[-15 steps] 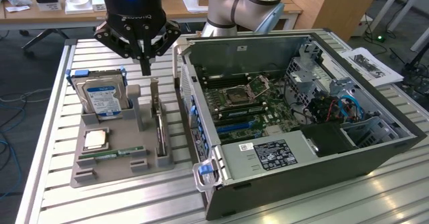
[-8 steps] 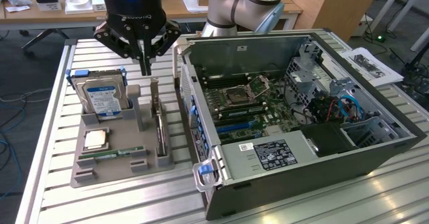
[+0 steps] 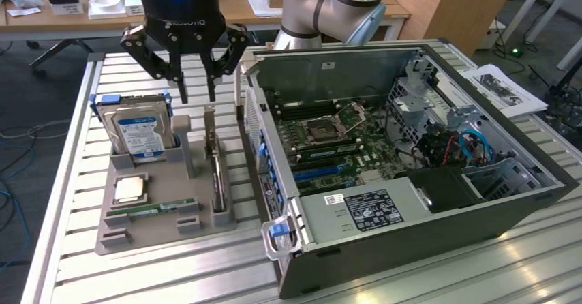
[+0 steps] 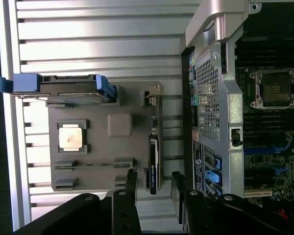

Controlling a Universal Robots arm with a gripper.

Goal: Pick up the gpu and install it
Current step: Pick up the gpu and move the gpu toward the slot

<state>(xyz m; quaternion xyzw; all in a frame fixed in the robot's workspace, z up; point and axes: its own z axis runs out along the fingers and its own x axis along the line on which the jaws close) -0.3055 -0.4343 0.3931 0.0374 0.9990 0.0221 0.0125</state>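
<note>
the black gripper (image 3: pixel 197 89) hangs above a grey moulded plastic holder (image 3: pixel 150 232) on the ribbed aluminium table (image 3: pixel 136 277). its two jointed fingers (image 3: pixel 182 86) are spread apart and hold nothing. the gpu (image 3: pixel 217 174), a thin flat dark card, stands on its edge in a slot of this holder, just beside the open metal computer case (image 3: pixel 391 249). the holder carries also a silver hard drive (image 3: pixel 138 135) upright in a blue frame, a square processor (image 3: pixel 130 189) and a narrow green ram stick (image 3: pixel 150 210) standing on its long edge.
</note>
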